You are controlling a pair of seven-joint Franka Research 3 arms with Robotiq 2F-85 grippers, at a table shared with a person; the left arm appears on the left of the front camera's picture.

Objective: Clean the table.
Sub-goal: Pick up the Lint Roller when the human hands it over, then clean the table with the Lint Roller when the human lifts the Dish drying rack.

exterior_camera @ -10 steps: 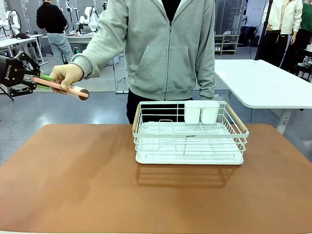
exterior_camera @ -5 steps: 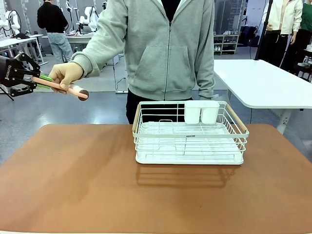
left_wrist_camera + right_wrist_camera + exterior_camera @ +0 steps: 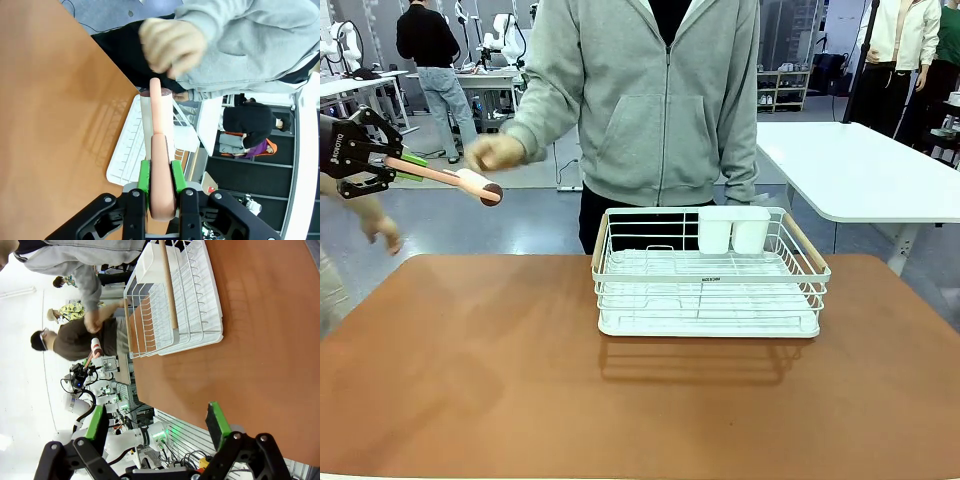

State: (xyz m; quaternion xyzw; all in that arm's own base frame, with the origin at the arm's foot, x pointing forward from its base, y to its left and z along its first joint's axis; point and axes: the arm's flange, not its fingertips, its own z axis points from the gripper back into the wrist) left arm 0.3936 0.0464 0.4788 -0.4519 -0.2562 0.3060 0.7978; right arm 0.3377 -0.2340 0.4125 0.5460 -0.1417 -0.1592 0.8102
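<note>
The person's hand (image 3: 495, 152) had released the lint roller (image 3: 448, 178). The left gripper (image 3: 402, 166) alone clamped its handle, and the right gripper (image 3: 156, 421) gaped wide.

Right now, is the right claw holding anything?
No, the right claw is open, with nothing between its green pads.
</note>
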